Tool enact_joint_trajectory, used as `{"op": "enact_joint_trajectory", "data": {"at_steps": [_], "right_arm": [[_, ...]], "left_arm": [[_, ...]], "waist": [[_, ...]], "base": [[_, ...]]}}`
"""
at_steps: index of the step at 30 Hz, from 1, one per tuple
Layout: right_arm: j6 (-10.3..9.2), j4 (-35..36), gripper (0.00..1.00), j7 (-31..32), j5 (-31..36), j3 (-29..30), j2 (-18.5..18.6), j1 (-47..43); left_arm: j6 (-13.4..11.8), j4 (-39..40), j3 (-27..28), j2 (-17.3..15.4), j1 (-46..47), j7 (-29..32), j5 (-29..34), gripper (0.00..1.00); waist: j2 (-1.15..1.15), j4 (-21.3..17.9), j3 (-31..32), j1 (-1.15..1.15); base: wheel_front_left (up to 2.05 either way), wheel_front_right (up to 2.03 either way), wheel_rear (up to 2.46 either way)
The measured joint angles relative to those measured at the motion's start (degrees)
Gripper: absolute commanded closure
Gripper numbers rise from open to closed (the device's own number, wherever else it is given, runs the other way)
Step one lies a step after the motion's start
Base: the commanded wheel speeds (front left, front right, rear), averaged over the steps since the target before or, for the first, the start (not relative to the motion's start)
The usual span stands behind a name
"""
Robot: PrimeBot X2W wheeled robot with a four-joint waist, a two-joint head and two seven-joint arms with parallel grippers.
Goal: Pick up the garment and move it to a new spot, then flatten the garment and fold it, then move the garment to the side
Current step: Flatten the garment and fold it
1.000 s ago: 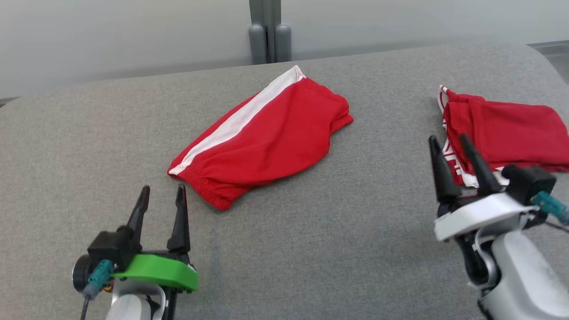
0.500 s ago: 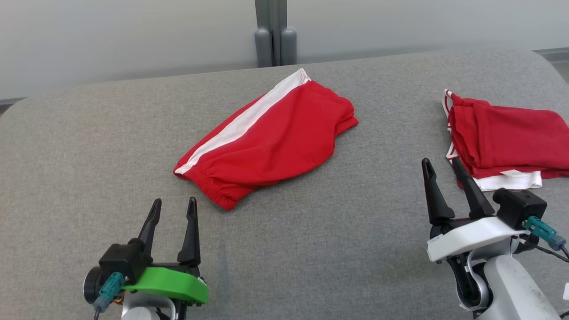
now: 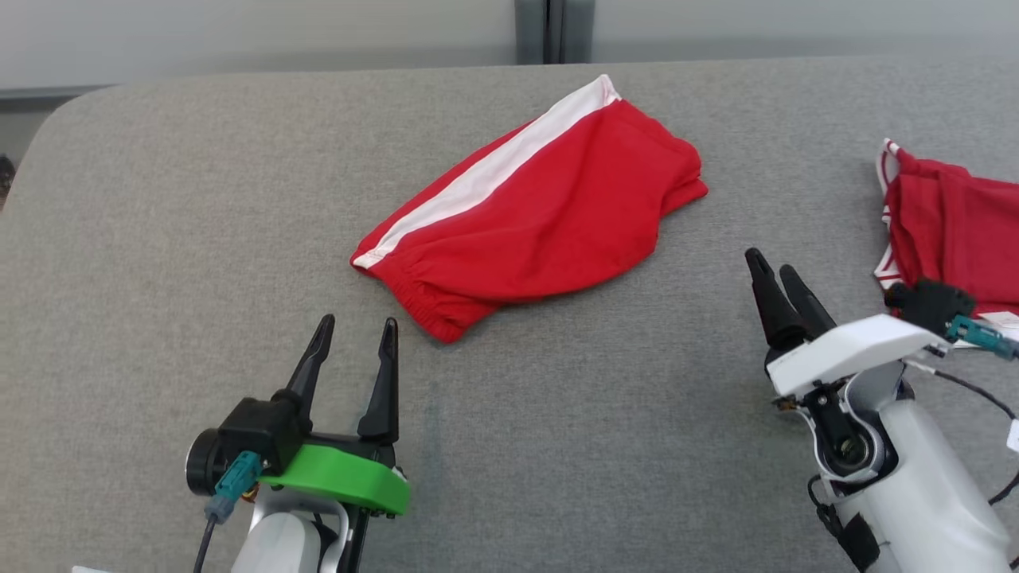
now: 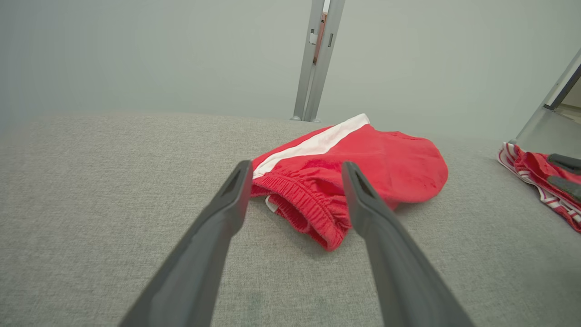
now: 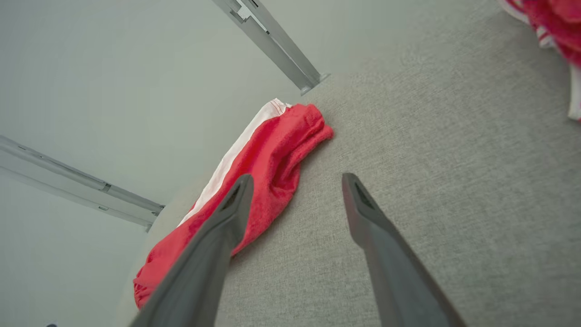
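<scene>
Grey padded surface (image 3: 159, 239), extending ahead of and to both sides of the two tools. On it lies the garment (image 3: 557, 215), a pair of red shorts, ahead of the left gripper (image 3: 358, 322) and slightly to its right, and ahead of and well to the left of the right gripper (image 3: 771, 263). Its long axis runs obliquely, from the near end just in front of the left fingertips away toward the far right. A second red garment (image 3: 955, 231) lies bunched just to the right of the right gripper (probably not the piece in hand). Both grippers stand with fingers spread and empty, hovering above the cloth-covered surface and touching nothing. The elastic waistband (image 4: 308, 213) forms the near end, framed between the left fingers in the left wrist view. The white stripe (image 3: 493, 171) marks the long edge farther from the right tool. Judged nearer: the left arm, best placed for the first grasp.
</scene>
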State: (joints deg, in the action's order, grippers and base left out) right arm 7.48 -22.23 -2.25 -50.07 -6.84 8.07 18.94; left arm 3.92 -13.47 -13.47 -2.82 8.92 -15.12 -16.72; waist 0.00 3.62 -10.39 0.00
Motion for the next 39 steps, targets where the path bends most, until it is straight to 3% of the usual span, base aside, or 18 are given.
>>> {"op": "enact_joint_trajectory", "data": {"at_steps": [11,26,39], "right_arm": [[0.00,-9.57,0.00,9.66,-10.35,5.63,-1.22,10.90],[-0.11,-25.90,0.00,10.93,-7.75,12.39,0.51,23.08],[-0.22,-31.79,0.00,12.24,-3.89,13.07,1.88,30.87]], "left_arm": [[-1.75,-0.20,-4.23,-0.03,2.58,0.00,-3.21,0.00],[-2.92,1.01,-7.54,-0.03,3.80,0.00,-6.38,0.00],[-3.67,1.55,-9.66,-0.03,5.79,0.00,-7.98,0.00]], "waist": [[0.00,7.07,-4.54,0.00],[0.00,14.19,-8.43,0.00],[0.00,17.10,-11.65,0.00]], "base": [[0.00,0.00,0.00],[0.00,0.00,0.00],[0.00,0.00,0.00]]}}
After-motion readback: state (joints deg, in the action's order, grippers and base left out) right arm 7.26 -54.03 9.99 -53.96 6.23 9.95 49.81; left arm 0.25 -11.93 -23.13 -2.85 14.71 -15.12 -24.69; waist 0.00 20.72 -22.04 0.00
